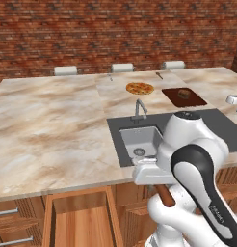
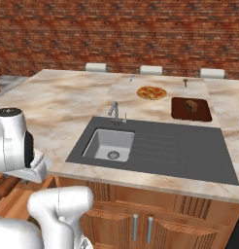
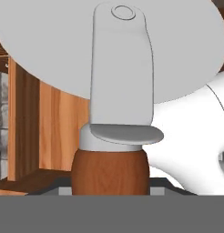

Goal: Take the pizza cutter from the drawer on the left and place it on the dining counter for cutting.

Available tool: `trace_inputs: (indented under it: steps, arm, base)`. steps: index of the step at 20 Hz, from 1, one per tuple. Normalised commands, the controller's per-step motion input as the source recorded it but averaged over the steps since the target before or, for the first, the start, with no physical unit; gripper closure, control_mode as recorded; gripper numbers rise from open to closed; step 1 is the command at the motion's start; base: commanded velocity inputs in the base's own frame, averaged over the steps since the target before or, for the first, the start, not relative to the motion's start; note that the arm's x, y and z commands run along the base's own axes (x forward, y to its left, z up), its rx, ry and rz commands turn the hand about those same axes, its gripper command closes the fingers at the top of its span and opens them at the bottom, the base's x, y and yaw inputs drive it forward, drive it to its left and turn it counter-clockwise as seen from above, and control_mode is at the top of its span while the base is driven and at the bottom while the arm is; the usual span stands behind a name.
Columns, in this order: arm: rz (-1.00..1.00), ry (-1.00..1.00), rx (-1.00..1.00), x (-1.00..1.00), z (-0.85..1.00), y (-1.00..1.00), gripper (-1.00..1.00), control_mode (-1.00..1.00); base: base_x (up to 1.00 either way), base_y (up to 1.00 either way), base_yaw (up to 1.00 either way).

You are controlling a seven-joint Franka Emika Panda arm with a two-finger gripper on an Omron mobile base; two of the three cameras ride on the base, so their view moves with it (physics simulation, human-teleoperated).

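The gripper [image 3: 110,189] sits at the bottom centre of the hand view, its jaws clamped on the reddish-brown wooden handle of the pizza cutter [image 3: 109,172]; the grey fork and round blade rise from the handle to the top of that frame. In the left base view the handle [image 1: 164,196] pokes out at the lower right, under the white hand and below the counter edge.

The dining counter [image 1: 53,125], a marbled beige top, spans the middle of the left base view. The dark grey sink panel [image 2: 179,153] lies at centre right of the right base view, with a white basin [image 2: 109,145] and a tap [image 2: 114,113]. The drawer [image 1: 82,217] stands pulled out at the lower left of the left base view. Further back lie a dark cutting board [image 1: 184,96] and a pizza [image 1: 139,88]
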Motion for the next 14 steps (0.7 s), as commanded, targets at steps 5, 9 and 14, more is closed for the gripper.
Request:
trace_inputs:
  steps: [5,9,14]
  arm:
    - [-0.01,0.00,0.00,0.16,0.14,-0.70,1.00,-1.00]
    - [0.00,0.00,0.00,0.26,0.00,-0.74,1.00,-1.00]
    - [0.00,0.00,0.00,0.34,0.00,-0.55,1.00,-1.00]
  base:
    - [0.00,0.00,0.00]
    - [0.00,0.00,0.00]
    - [0.00,0.00,0.00]
